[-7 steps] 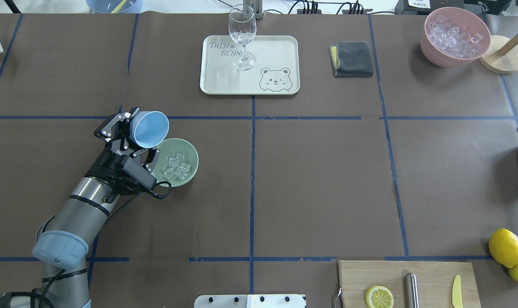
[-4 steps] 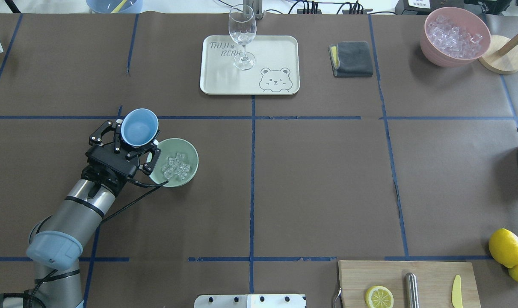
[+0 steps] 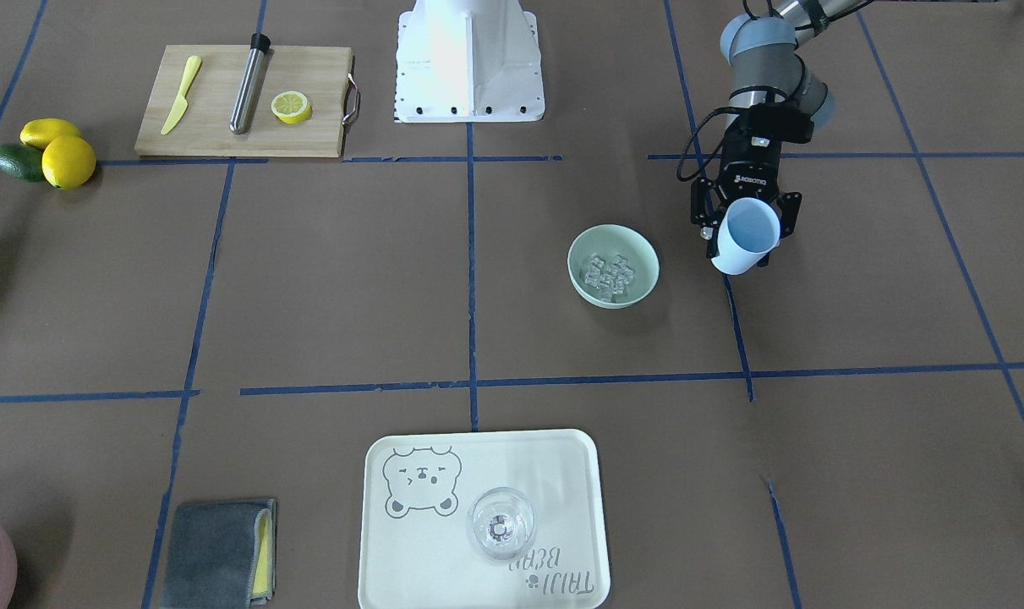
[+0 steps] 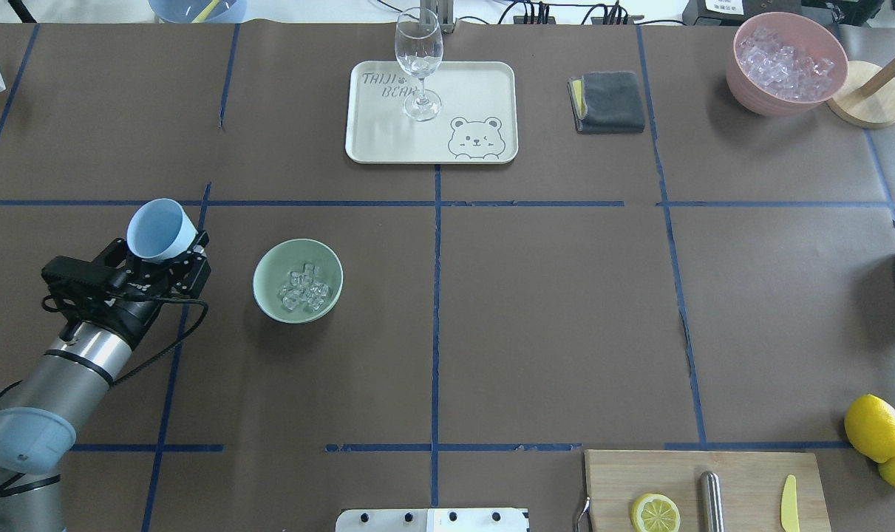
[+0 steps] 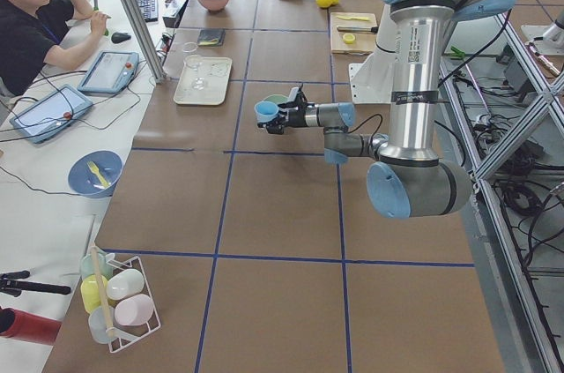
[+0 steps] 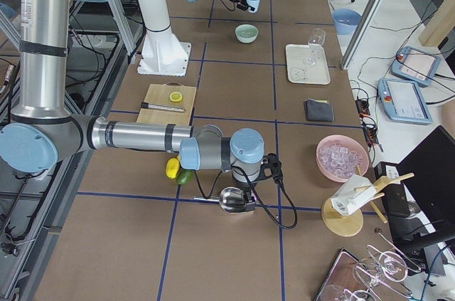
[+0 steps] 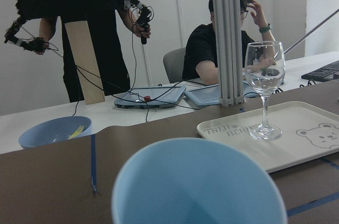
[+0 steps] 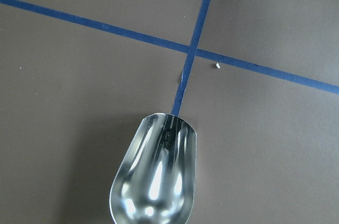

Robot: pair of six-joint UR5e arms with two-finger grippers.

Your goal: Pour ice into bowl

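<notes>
The pale mint-green bowl [image 4: 270, 267] stands left of the table's middle and holds several clear ice cubes [image 4: 304, 288]. It also shows in the front-facing view [image 3: 638, 292] with the ice [image 3: 610, 272] in it. My left gripper [image 4: 162, 251] is shut on a blue cup [image 4: 159, 229], held upright and apart from the bowl, to its left. The cup [image 7: 196, 187] looks empty. My right gripper [image 6: 238, 194] is at the table's right end over a metal scoop [image 8: 153, 176]. I cannot tell whether it is open or shut.
A cream tray [image 4: 484, 81] with a wine glass [image 4: 419, 63] is at the back centre, beside a grey cloth [image 4: 610, 101]. A pink bowl of ice [image 4: 785, 63] is at the back right. A cutting board [image 4: 743, 491] and lemons [image 4: 872, 427] are at the front right.
My left gripper has swung left, away from the bowl, with the blue cup in it. The cup has turned from tilted over the bowl to upright. The ice stays in the bowl.
</notes>
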